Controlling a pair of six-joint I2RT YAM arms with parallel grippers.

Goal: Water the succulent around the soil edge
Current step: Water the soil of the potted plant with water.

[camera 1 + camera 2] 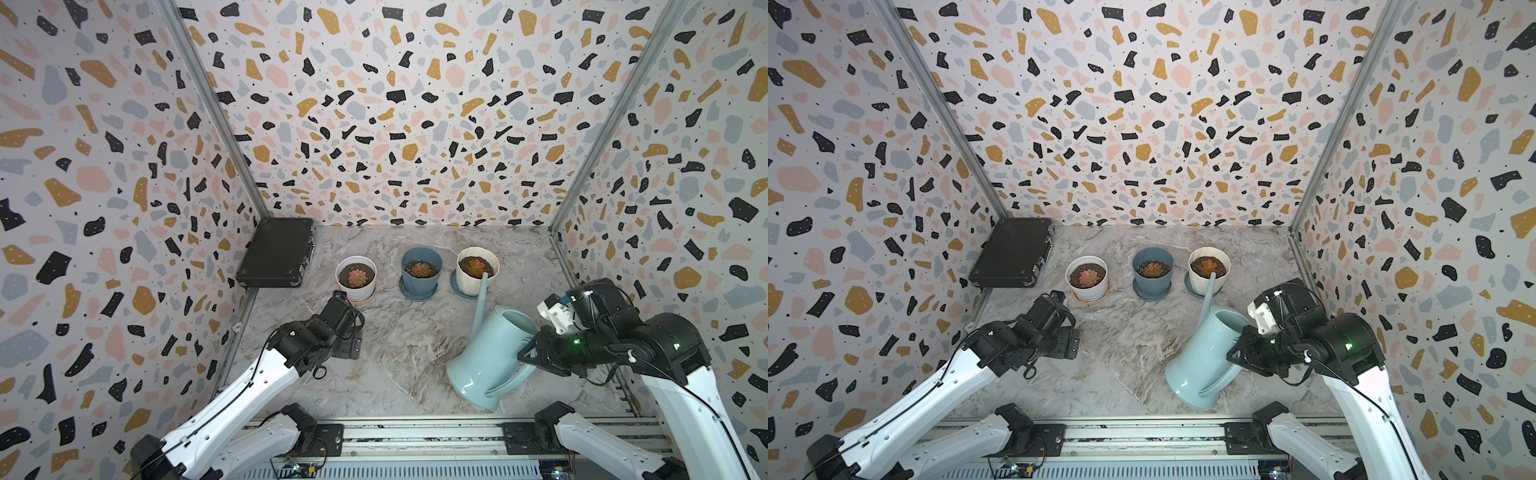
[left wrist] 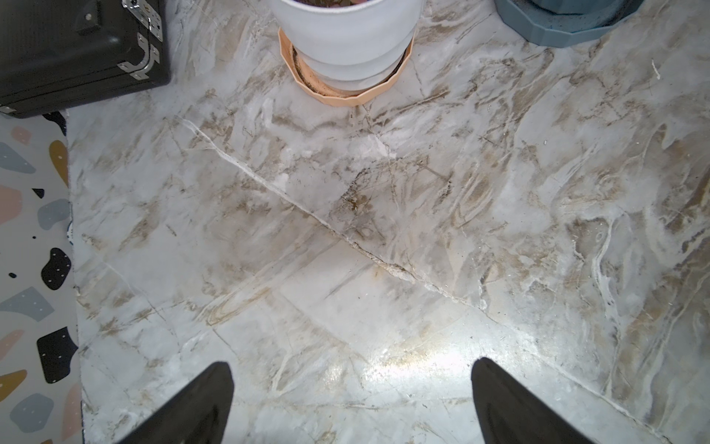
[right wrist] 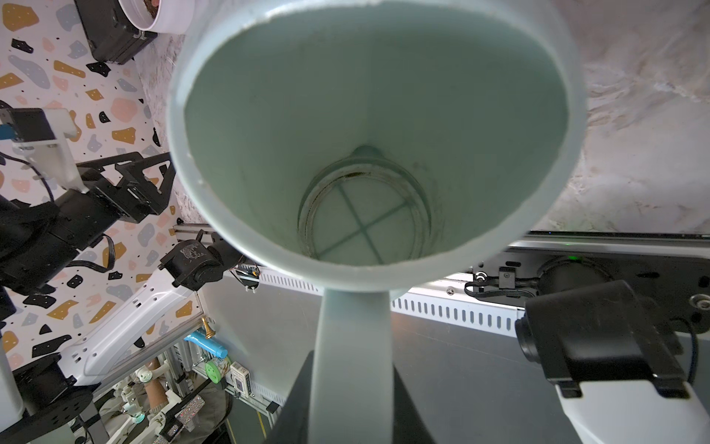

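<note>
My left gripper (image 2: 351, 403) hangs wide and empty over the marble; right gripper (image 3: 353, 399) clamps the watering can (image 1: 492, 357) handle, spout tipped over the cream pot (image 1: 477, 270); rigid, slick plastic, likely light

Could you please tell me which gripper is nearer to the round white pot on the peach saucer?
Left. The left gripper, jaws open, hovers just in front of the round white pot. The right gripper holds the pale blue watering can across the table.
</note>
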